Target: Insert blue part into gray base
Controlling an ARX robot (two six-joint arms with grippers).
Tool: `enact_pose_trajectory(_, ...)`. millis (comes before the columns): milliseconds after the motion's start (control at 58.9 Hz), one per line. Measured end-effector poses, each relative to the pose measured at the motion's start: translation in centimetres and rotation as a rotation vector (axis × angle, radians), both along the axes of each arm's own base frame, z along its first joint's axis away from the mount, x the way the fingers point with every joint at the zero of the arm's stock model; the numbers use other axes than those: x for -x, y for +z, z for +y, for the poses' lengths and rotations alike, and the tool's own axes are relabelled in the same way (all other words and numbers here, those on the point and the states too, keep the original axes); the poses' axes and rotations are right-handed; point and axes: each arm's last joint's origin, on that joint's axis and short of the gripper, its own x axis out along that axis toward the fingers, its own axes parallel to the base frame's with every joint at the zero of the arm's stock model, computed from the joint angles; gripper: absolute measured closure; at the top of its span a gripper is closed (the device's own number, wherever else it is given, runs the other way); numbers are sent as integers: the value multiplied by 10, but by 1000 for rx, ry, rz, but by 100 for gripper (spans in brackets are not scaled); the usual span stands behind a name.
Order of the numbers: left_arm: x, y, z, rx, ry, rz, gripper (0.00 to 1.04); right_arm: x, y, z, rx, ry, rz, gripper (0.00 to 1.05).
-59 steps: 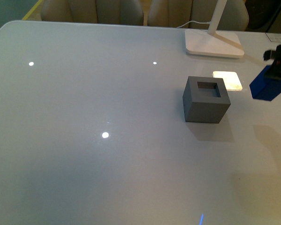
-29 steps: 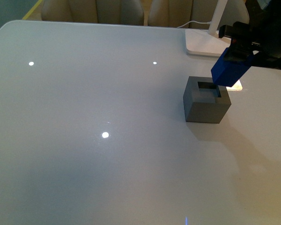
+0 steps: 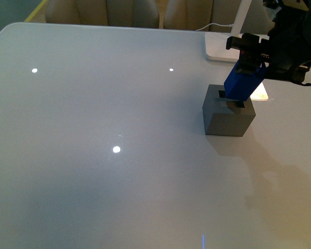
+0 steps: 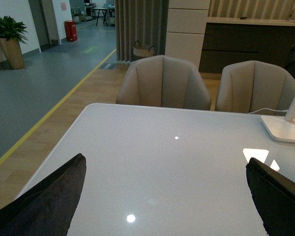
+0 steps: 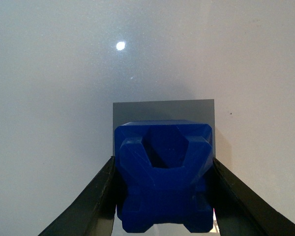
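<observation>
Right claw (image 3: pixel 247 66) is clamped on the blue part (image 3: pixel 241 83), tilted, its lower end at the square hole of the gray base (image 3: pixel 225 120) just below. This looks like the insertion step: level it, then press straight down. Left claw (image 4: pixel 164 162) is spread wide and empty. No readable writing.

Between the matt black fingers (image 5: pixel 94 202), the blue part (image 5: pixel 162 196) looks smooth plastic; below them, the gray base (image 3: pixel 225 122) is matt, the tabletop (image 3: pixel 93 155) glossy

Dark-blue blocky part (image 3: pixel 243 82) with notched corners, tilted, lower corner dipping into the square hole, matte gray cube base (image 3: pixel 228 115) standing at right of centre frame
</observation>
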Motion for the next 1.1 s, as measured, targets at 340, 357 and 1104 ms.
enact_pose_trajectory(340, 0, 0, 0, 0, 0, 0, 7, -3, -8, 0, 11, -6, 25, 60)
enact_pose_trajectory(357, 0, 0, 0, 0, 0, 0, 7, -3, -8, 0, 12, -5, 27, 60)
enact_pose_trajectory(1104, 0, 0, 0, 0, 0, 0, 7, 17, 10, -11, -26, 21, -58, 9)
